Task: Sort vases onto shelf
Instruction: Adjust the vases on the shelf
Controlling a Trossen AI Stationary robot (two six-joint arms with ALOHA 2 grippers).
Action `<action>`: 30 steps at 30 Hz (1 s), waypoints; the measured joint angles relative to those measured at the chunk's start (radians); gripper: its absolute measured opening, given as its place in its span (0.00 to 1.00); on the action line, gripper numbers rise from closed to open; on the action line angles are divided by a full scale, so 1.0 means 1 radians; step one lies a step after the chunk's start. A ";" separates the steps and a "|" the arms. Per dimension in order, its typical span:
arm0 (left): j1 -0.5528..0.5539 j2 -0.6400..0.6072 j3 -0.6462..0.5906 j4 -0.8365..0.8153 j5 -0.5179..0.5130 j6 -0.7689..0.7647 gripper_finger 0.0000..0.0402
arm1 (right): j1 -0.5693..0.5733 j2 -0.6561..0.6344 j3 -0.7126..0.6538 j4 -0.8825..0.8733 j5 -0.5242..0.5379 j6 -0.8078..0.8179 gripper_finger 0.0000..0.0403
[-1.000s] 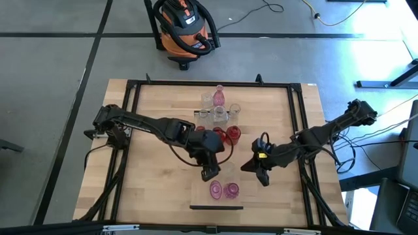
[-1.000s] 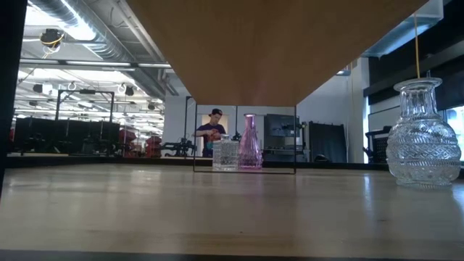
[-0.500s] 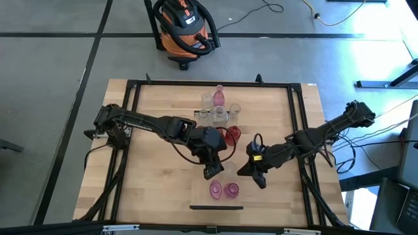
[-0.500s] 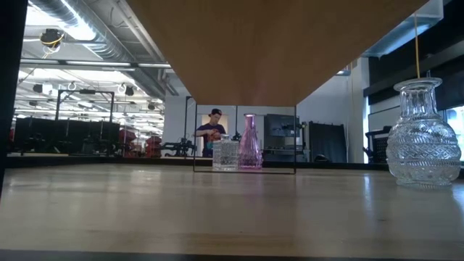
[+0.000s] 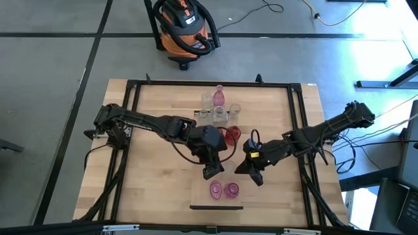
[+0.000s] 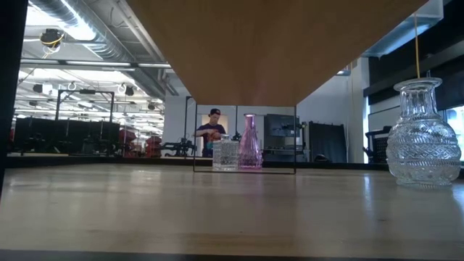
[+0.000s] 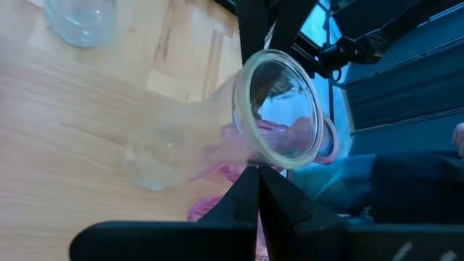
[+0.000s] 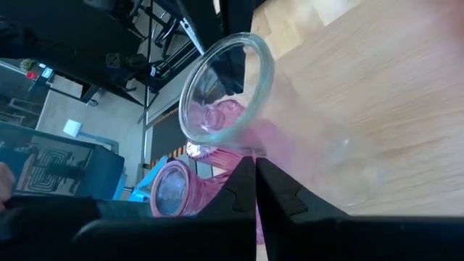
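My left gripper (image 5: 210,172) hovers over the shelf (image 5: 199,196), a long pale plank running down the table's middle, and is shut on a clear glass vase (image 7: 217,130). My right gripper (image 5: 251,175) is to the right of it, shut on the same clear vase (image 8: 290,123). Two pink vases (image 5: 215,189) (image 5: 230,190) stand on the shelf. Red vases (image 5: 232,134) and a cluster of clear and pink vases (image 5: 218,108) stand at the table's far middle. My left gripper pinches the clear vase's rim (image 7: 270,164) between its two fingers, slanting down from the table's left. The vase hangs mouth-up below the fingers; whether its base touches the table I cannot tell. My right gripper pinches the same clear vase's rim (image 8: 233,151) between its two fingers, slanting down from the table's right. The vase's body hangs below the fingers; I cannot tell whether its base touches the wood.
A black frame (image 5: 209,83) borders the tabletop. In the low view a cut-glass vase (image 6: 423,138) stands at the right, and a pink bottle vase (image 6: 250,145) and a clear one (image 6: 225,154) farther off. A person (image 6: 211,132) stands in the room behind. An orange vacuum (image 5: 185,29) sits on the floor.
My right gripper has moved toward the table's left, closer to my left gripper, staying shut.
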 joint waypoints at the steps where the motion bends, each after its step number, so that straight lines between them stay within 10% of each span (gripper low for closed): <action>1: 0.003 0.000 0.000 0.000 0.000 0.003 0.00 | 0.000 0.000 0.000 -0.001 0.003 0.000 0.00; 30: 0.067 0.000 0.000 -0.008 -0.005 0.063 0.00 | -0.002 0.000 0.000 -0.020 0.094 0.007 0.00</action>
